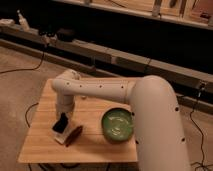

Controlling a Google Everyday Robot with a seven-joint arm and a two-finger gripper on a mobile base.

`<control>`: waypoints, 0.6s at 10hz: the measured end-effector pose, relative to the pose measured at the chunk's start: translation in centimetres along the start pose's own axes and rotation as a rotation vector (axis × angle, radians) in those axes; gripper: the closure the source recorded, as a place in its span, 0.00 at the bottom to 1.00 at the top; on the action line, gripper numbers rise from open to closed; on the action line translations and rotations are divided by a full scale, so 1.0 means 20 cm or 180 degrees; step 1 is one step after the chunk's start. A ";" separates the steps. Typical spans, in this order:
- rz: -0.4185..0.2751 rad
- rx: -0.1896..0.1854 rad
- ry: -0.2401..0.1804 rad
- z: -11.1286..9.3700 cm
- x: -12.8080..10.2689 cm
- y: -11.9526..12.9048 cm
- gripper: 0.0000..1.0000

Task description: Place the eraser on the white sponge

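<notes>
- The large white robot arm (155, 125) fills the near right of the view, its thick rounded segment rising from the bottom edge and bending left across the table.
- The light wooden slatted table (45, 147) stands on a tan floor, its front edge closest to the camera.
- Near the table's front left, the small flat white rectangular sponge (64, 138) lies on the wood, with a dark reddish-brown item (75, 133) just beside it on its right.
- The small flat black rectangular eraser (62, 124) stands tilted over the white sponge, its lower end at or just above the pad; whether they touch cannot be told.
- The gripper (63, 121) hangs straight down from the arm's wrist right at the eraser; I cannot tell whether it is clamped on the eraser or has let it go.
- The round green bowl (118, 126) sits to the right of the sponge, partly behind the arm.
- Beyond the table, black cables (22, 67) trail over the floor.
- Farthest back, a long dark shelf unit (125, 45) runs across the whole view.
</notes>
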 end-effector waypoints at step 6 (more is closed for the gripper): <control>0.0035 -0.0064 -0.0061 0.02 -0.06 -0.01 0.20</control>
